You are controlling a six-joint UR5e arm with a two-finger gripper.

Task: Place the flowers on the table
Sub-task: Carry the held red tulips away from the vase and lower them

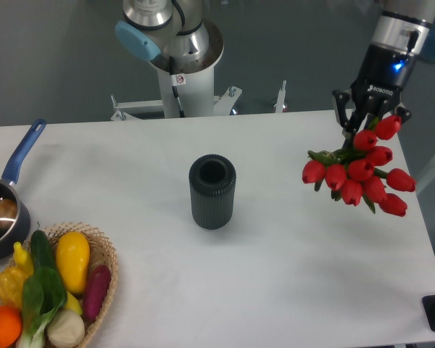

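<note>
The flowers (359, 169), a bunch of red tulip buds with green leaves, hang over the right part of the white table (275, 254). My gripper (370, 119) is above the back of the bunch and is shut on it, near the table's far right edge. The stems are hidden behind the buds and the gripper. I cannot tell whether the buds touch the table top.
A dark ribbed cylindrical vase (212, 191) stands upright at the table's middle. A wicker basket (104, 250) of vegetables sits at the front left corner. A pot with a blue handle (7, 206) is at the left edge. The robot base (181, 72) stands behind the table.
</note>
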